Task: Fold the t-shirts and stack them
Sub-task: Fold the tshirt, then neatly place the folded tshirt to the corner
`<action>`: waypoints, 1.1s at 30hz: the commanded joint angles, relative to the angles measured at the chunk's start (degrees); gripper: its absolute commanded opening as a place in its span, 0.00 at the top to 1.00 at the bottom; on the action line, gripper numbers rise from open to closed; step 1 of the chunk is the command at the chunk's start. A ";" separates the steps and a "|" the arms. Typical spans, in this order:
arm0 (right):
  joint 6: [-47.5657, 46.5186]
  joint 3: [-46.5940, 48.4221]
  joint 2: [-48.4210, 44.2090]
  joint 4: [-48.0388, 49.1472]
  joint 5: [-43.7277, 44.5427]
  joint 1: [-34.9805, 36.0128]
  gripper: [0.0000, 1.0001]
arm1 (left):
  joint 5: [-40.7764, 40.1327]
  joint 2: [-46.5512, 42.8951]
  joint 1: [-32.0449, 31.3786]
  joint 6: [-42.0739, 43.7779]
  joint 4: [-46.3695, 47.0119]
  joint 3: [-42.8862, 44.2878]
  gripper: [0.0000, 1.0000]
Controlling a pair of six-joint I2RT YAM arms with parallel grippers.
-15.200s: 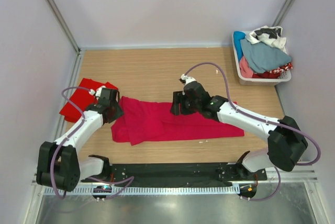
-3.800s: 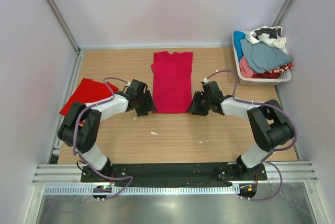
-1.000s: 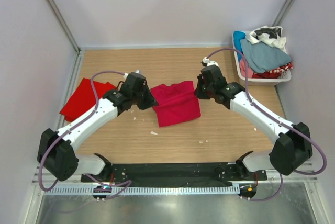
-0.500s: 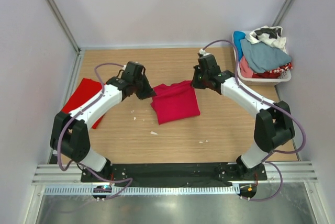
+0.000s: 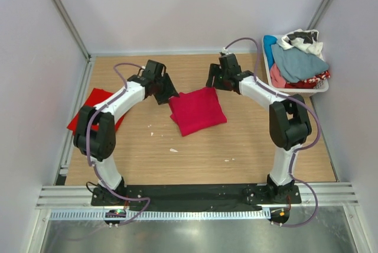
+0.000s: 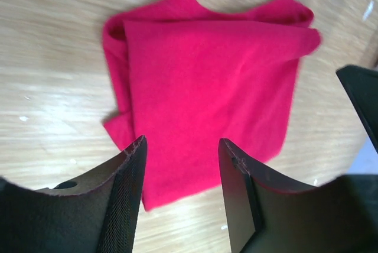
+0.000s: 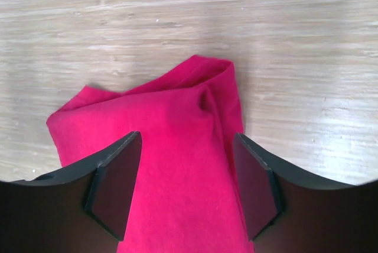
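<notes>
The raspberry-crimson t-shirt (image 5: 196,111) lies folded into a small square in the middle of the table; it also shows in the left wrist view (image 6: 207,87) and the right wrist view (image 7: 171,164). The scarlet t-shirt (image 5: 88,104) lies folded at the left edge, partly hidden by the left arm. My left gripper (image 5: 167,95) is open and empty just left of the crimson square's far left corner (image 6: 182,146). My right gripper (image 5: 214,81) is open and empty above its far right corner (image 7: 186,140).
A white basket (image 5: 295,90) piled with mixed clothes stands at the back right. Grey walls close the table on the left, back and right. Small white specks (image 5: 173,150) lie on the wood near the middle.
Both grippers carried the shirt's near half over the far half, making a small square, then let go and drew back toward the far side, now open.
</notes>
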 commanded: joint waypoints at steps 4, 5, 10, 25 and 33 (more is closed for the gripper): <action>-0.23 -2.00 -3.47 6.84 1.10 -1.05 0.30 | -3.99 -1.37 2.22 2.31 0.58 0.83 0.47; -0.40 -3.23 -4.44 7.28 1.01 -1.23 0.30 | -4.26 -1.73 2.22 2.58 1.19 -0.40 0.46; -2.32 -10.09 -7.87 8.42 -3.80 -2.64 0.31 | -3.21 -2.26 2.13 3.63 2.86 -3.39 0.43; 2.40 -23.45 -7.18 16.76 -28.49 -10.45 0.30 | 3.03 -4.47 -0.24 -1.46 16.05 -19.48 0.34; 5.13 -24.34 -0.68 23.98 -36.26 -12.92 0.30 | 3.91 -1.13 -0.33 -3.39 18.95 -19.57 0.37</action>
